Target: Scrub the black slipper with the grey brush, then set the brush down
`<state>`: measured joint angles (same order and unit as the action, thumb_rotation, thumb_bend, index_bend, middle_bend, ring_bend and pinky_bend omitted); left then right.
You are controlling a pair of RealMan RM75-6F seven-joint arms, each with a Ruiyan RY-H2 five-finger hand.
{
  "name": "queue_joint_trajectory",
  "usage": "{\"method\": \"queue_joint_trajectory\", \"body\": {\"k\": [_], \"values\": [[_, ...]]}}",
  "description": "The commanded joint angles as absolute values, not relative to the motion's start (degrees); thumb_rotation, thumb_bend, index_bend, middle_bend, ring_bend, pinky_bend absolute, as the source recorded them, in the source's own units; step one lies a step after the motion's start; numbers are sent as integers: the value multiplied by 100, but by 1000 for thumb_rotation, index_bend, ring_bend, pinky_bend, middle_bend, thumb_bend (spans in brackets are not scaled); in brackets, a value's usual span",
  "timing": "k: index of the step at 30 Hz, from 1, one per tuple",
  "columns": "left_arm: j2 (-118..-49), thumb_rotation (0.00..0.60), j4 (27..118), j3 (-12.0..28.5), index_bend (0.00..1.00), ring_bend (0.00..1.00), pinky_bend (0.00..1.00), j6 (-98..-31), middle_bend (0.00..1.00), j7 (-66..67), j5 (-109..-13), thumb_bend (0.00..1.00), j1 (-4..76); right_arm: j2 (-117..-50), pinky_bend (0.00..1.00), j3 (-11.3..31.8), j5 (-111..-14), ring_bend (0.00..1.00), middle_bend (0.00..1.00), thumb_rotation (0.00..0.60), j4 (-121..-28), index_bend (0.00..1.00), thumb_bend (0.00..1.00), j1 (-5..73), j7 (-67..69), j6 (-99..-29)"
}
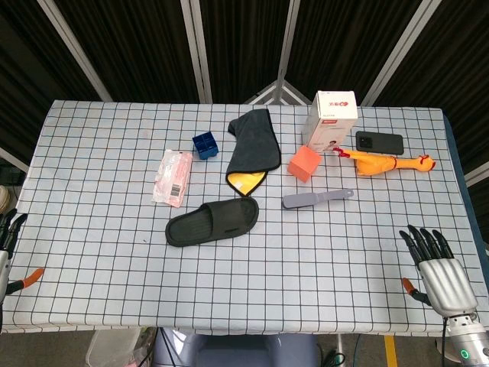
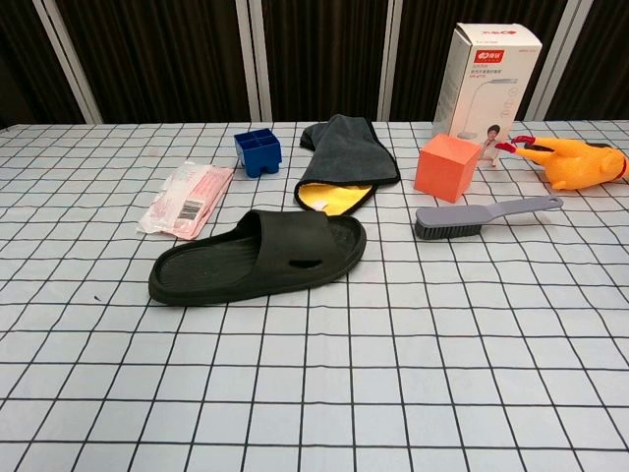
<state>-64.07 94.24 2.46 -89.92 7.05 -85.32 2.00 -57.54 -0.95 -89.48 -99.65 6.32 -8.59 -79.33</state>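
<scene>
Dark curtains back a checked bench. At its middle lies the black slipper; the grey brush lies just right of it, untouched. Right robot hand, well right of the slipper, is spread and empty; left robot hand, far left, barely shows, state unclear. Nothing begun: next, grasp the brush handle.

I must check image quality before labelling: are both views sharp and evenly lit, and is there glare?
Head view: sharp, evenly lit, only faint shadows. Chest view: black rubber slipper and grey plastic brush crisp, casting soft shadows; nearest checked tablecloth slightly soft. No glare in either.
</scene>
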Motion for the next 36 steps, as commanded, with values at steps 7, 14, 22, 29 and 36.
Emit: {"method": "queue_joint_trajectory", "body": {"k": [7, 14, 22, 29, 36], "values": [[-6473, 600, 9396, 238, 0, 0, 50, -8897, 0, 734, -8550, 43, 241, -5707, 0, -130, -8945, 0, 0, 600, -10024, 0, 345, 658, -841, -7839], [-6547, 600, 9301, 329, 0, 0, 50, -9070, 0, 690, -8648, 44, 252, -6066, 0, 43, -8982, 0, 0, 600, -9826, 0, 345, 1064, -574, -7378], [-6622, 600, 9192, 367, 0, 0, 50, -9042, 0, 716, -8624, 77, 287, -6758, 0, 583, -8443, 0, 102, 600, -8942, 0, 345, 2063, -183, -6095], [-6651, 600, 9155, 374, 0, 0, 50, -8937, 0, 794, -8544, 81, 319, -7184, 0, 743, -8150, 0, 151, 600, -8336, 0, 354, 2674, -111, -5229], [-6636, 600, 9223, 414, 0, 0, 50, -8907, 0, 901, -8365, 97, 291, -7464, 0, 760, -8063, 0, 152, 600, -7944, 5, 372, 3130, 54, -4596]]}}
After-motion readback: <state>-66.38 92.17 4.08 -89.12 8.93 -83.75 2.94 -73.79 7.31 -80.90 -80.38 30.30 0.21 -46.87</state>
